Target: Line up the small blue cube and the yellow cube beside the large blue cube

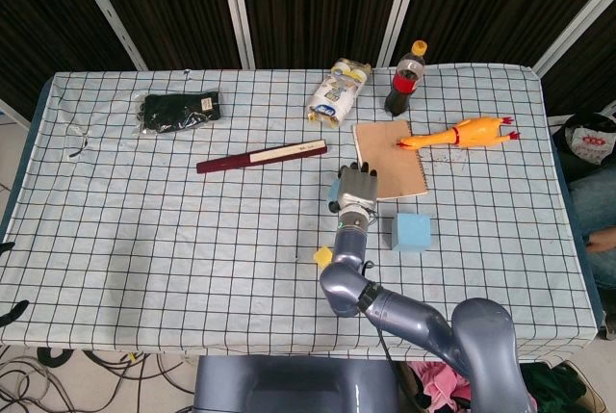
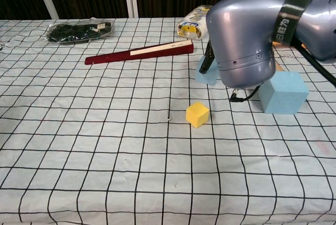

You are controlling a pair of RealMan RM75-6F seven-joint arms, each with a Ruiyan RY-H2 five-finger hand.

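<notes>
My right hand reaches out over the middle of the table, its back facing up. It grips the small blue cube, which shows only at the hand's left edge. In the chest view my forearm hides most of the hand, leaving a dark finger on the small blue cube. The large blue cube stands on the cloth to the right of my forearm. To the left of the forearm and nearer to me sits the yellow cube. My left hand just shows at the left edge of the head view.
A brown notebook lies just beyond the hand, with a rubber chicken at its far corner. A dark red folded fan, a snack bag, a cola bottle and a black bag lie further back.
</notes>
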